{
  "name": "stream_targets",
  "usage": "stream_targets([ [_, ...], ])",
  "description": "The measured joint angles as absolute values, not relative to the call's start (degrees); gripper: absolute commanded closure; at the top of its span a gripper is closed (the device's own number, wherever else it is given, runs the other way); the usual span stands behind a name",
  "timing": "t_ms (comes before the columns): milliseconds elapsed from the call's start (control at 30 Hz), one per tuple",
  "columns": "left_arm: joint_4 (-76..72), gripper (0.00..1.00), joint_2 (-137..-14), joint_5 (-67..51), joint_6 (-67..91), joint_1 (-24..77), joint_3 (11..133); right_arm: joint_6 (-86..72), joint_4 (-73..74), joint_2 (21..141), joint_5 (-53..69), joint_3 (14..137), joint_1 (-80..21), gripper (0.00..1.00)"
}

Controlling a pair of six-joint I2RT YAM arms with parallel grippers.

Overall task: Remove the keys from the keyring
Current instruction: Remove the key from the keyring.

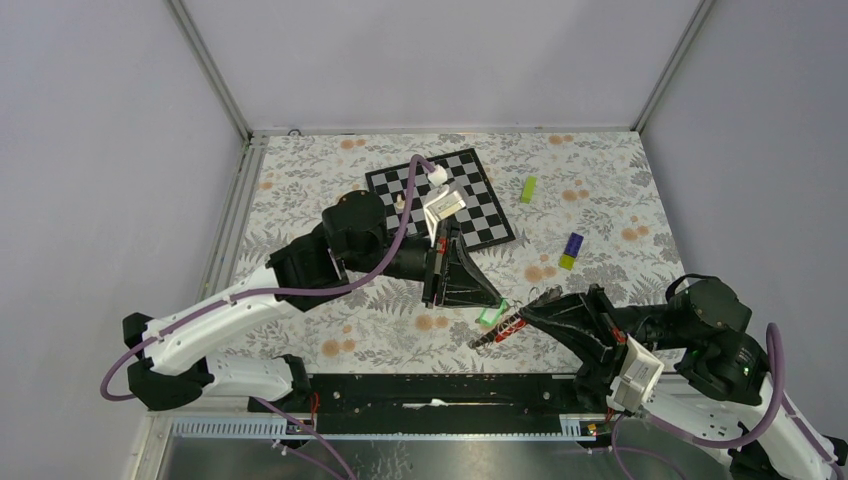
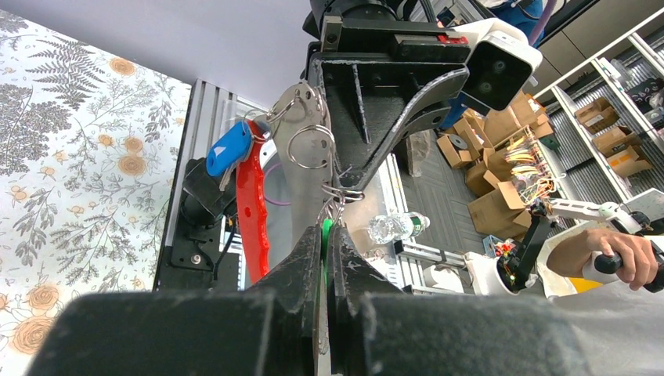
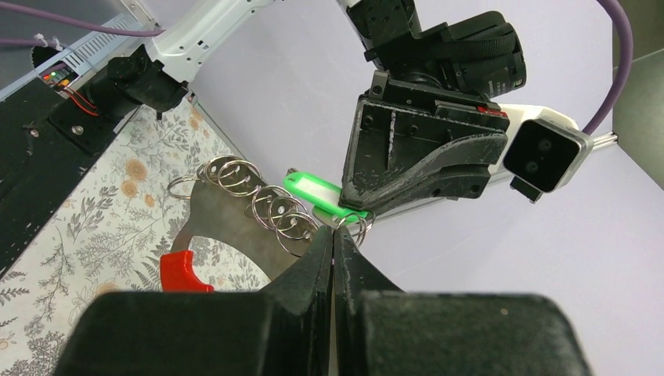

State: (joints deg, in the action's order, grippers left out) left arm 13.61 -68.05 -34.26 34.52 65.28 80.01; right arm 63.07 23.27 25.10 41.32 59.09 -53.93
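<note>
Left tool (image 2: 327, 232) fingers were shut on the green key (image 3: 313, 192) tag; right tool (image 3: 333, 236), also closed, pinched the keyring (image 3: 276, 210) at its small end loops. Bundle hung between both tools above the bench (image 1: 400, 320), near its front edge, with blue-headed key (image 2: 229, 149) and red strap (image 2: 252, 207) dangling. Chessboard (image 1: 480, 200) lay well behind.

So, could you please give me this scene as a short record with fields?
left gripper: shut on the green tag
right gripper: shut on a small ring of the keyring
blue key: hanging at the rings, beside the red strap
keyring position: held between both grippers, lifted above the table
</note>
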Motion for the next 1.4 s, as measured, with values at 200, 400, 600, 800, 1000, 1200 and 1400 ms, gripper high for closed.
stream_targets([
  [200, 13.69, 1.00, -68.93, -34.30, 34.52, 65.19, 80.01, 63.70, 22.92, 26.46, 41.25, 59.64, -53.93, 1.00],
  [400, 13.63, 1.00, -69.08, -34.30, 34.52, 65.19, 80.01, 63.70, 22.90, 27.11, 41.17, 60.10, -53.93, 1.00],
  [600, 13.61, 1.00, -69.08, -34.30, 34.52, 65.19, 80.01, 62.67, 22.57, 27.29, 40.97, 60.31, -53.93, 1.00],
  [800, 13.30, 1.00, -69.01, -34.30, 34.52, 65.06, 80.01, 55.44, 15.38, 25.69, 39.94, 56.82, -53.93, 1.00],
  [1000, 12.91, 1.00, -68.95, -34.24, 34.54, 64.97, 80.01, 47.55, 7.40, 23.18, 37.93, 52.31, -53.95, 1.00],
  [1200, 11.44, 1.00, -68.45, -33.98, 34.76, 64.90, 80.01, 42.06, 2.07, 22.96, 36.53, 50.94, -53.95, 1.00],
  [1400, 10.83, 1.00, -68.23, -33.78, 34.79, 64.90, 80.01, 43.16, 2.79, 23.00, 36.77, 51.31, -53.95, 1.00],
])
